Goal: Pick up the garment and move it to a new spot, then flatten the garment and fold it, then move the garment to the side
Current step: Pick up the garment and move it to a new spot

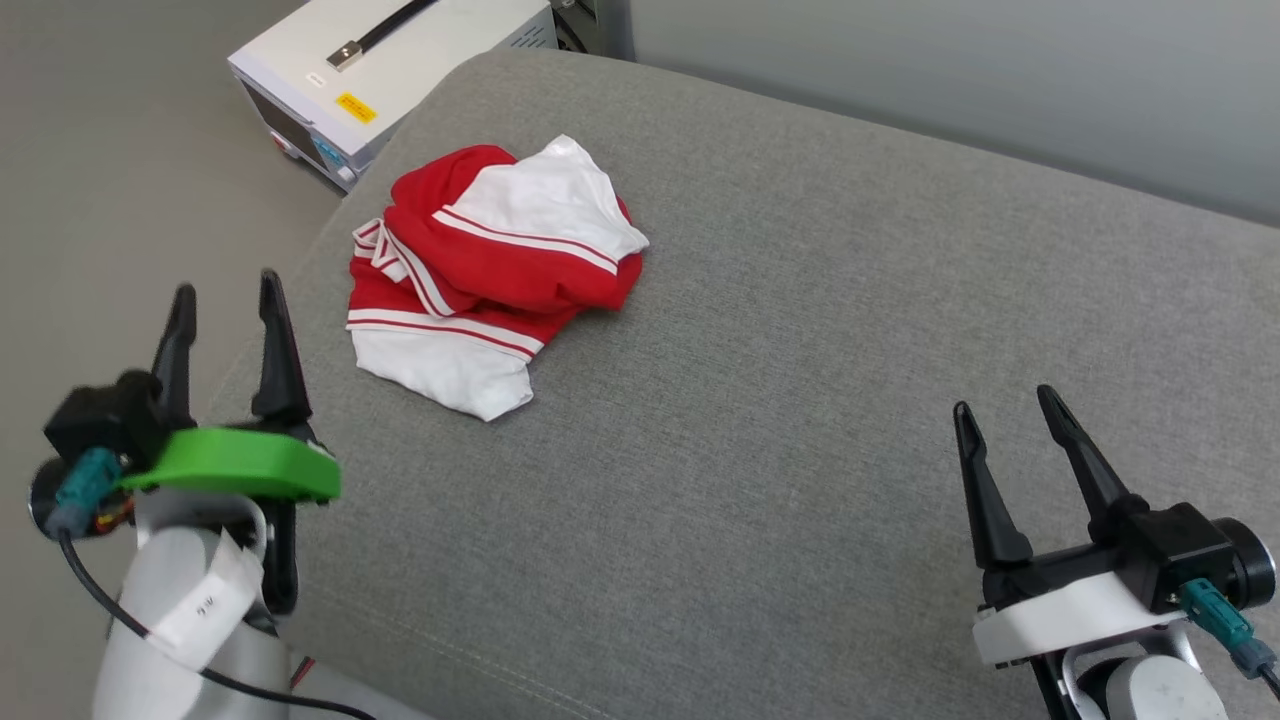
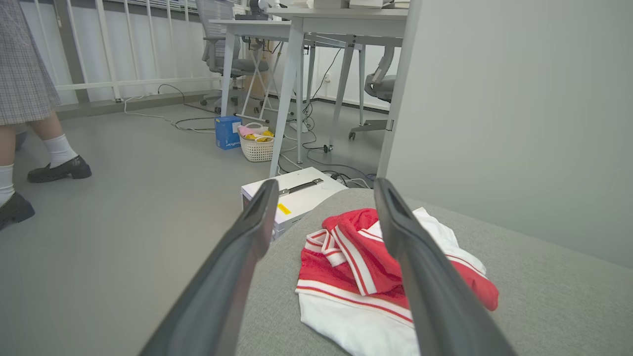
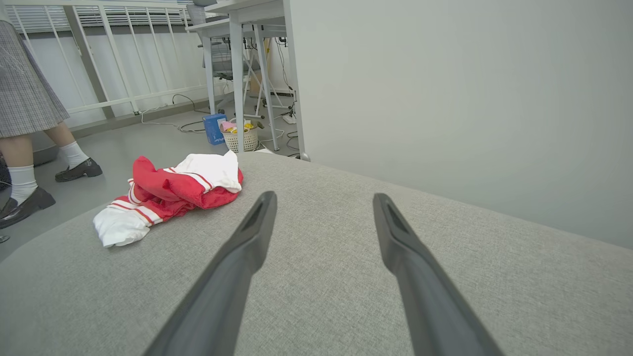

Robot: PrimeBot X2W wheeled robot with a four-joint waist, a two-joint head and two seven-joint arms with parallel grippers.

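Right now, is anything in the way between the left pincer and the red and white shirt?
No, nothing visible is in the way. The open left pincer is apart from the crumpled shirt, and there is just bare grey cushion between them.

The garment (image 1: 480, 275) is coloured red with white sleeves and red-and-white striped trim; the cushion (image 1: 800, 400) is covered in grey weave.

Most of the garment (image 1: 480, 270) buried in its own folds; person (image 3: 24, 99) cropped from the waist up
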